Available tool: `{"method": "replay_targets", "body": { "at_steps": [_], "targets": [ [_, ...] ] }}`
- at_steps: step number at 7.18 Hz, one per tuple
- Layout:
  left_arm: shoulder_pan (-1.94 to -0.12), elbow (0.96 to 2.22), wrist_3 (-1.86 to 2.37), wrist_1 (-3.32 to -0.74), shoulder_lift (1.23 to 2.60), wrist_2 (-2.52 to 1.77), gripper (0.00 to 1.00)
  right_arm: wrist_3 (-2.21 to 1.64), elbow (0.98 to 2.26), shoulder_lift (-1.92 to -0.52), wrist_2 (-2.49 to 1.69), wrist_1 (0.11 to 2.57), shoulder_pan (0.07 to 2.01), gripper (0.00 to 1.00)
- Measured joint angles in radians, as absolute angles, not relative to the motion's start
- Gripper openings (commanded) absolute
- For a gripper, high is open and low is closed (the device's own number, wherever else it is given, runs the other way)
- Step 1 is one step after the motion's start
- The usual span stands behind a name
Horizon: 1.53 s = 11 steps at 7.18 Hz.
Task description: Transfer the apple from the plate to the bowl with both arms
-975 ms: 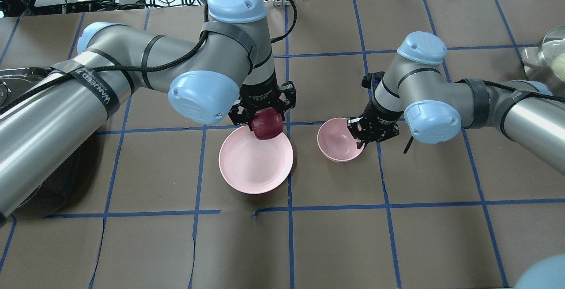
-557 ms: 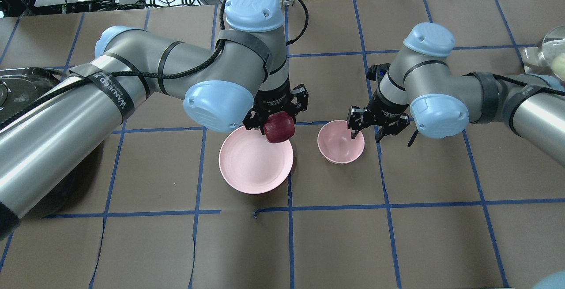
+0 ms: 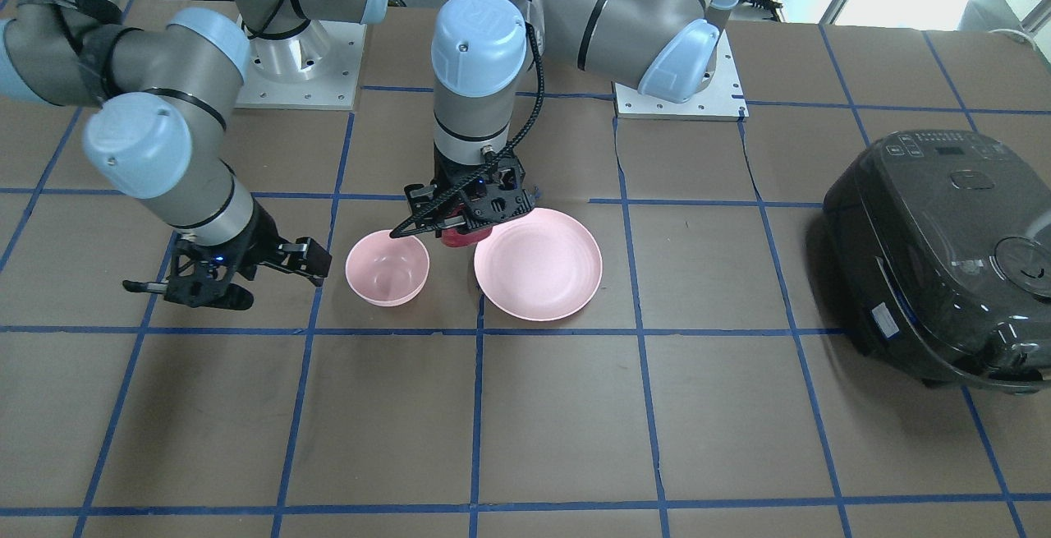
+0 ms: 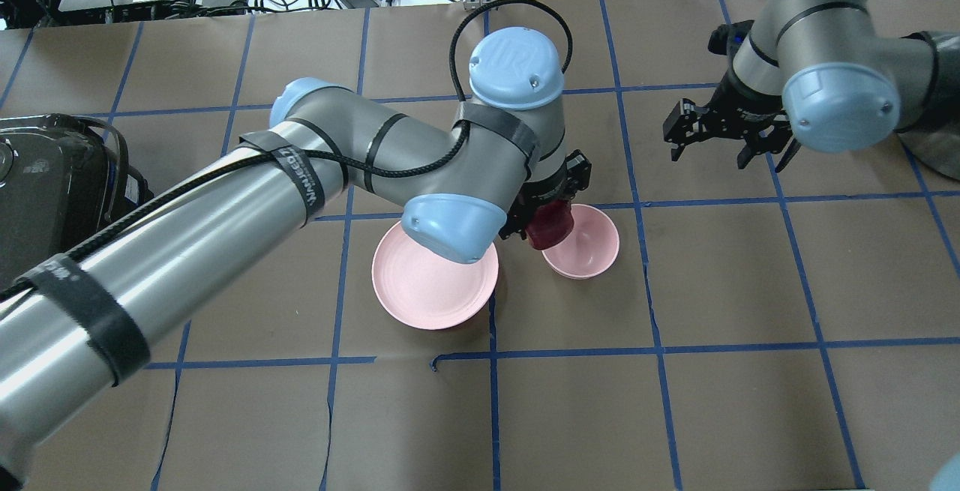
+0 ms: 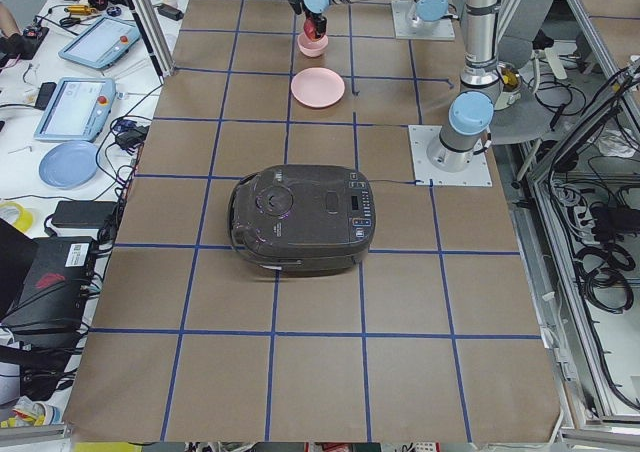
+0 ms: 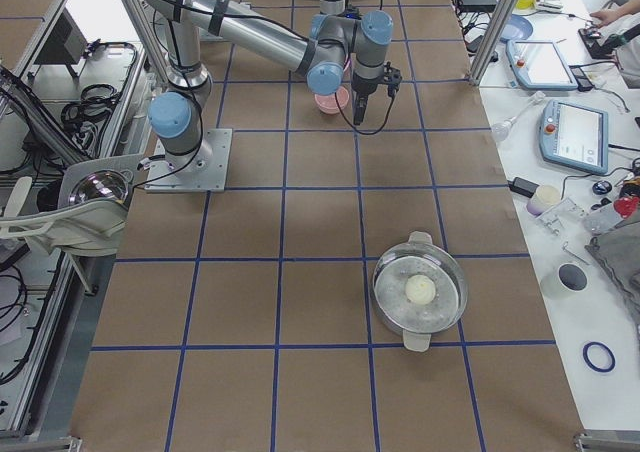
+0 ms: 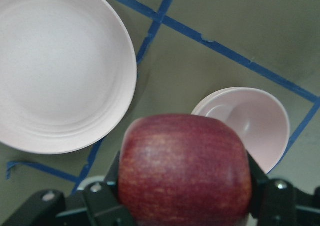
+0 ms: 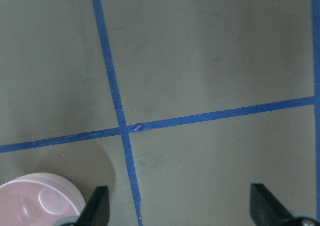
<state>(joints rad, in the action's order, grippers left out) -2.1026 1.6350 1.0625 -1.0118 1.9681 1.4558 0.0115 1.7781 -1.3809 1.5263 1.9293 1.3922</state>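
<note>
Surface (image 4: 570, 401): flat brown sheeting ruled into squares by blue tape, matte and slightly creased; a dark, glossy rice cooker (image 3: 936, 250) sits well off to the far left.
Apple (image 4: 547, 227): off the plate, lifted above the gap between plate and bowl, about level with the bowl's left rim in the overhead view. Dark red, mottled, waxy, blocky-round.
Left end effector (image 7: 184, 193): pinching the apple from two sides with black fingers.
Right end effector (image 8: 180, 208): fingers spread wide, holding nothing, well apart from the bowl, which lies to its left.
Plate (image 4: 427, 288): wide, shallow, pale pink, smooth with faint rings, bare.
Bowl (image 4: 589, 247): small, deep, pale pink, thin-walled, probably light.
Risk, early release: the apple seems short of the bowl's middle, so it could strike the rim, tip the bowl or roll across the surface.
Risk, grip: a rounded, slick skin may twist or slide between narrow fingers.
Risk, bowl unsupported: nothing steadies it.
</note>
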Motion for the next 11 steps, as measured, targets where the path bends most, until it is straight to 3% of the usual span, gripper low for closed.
{"method": "replay_targets", "body": {
  "at_steps": [4, 5, 8, 11],
  "targets": [
    [-2.167, 1.633, 1.111, -0.879, 2.084, 1.441, 0.0, 0.035, 1.767, -1.462, 1.554, 1.88, 1.349, 1.0],
    [-2.168, 1.633, 1.107, -0.876, 2.094, 1.443, 0.97, 0.035, 1.765, -1.467, 1.557, 1.878, 1.349, 1.0],
    [-2.167, 1.624, 1.041, -0.879, 2.091, 1.451, 1.0, 0.035, 1.756, -1.491, 1.562, 1.872, 1.349, 1.0],
    [-2.102, 1.569, 0.833, -1.034, 1.99, 1.454, 1.0, 0.025, 1.648, -1.5, 1.555, 1.777, 1.363, 1.0]
  ]
}}
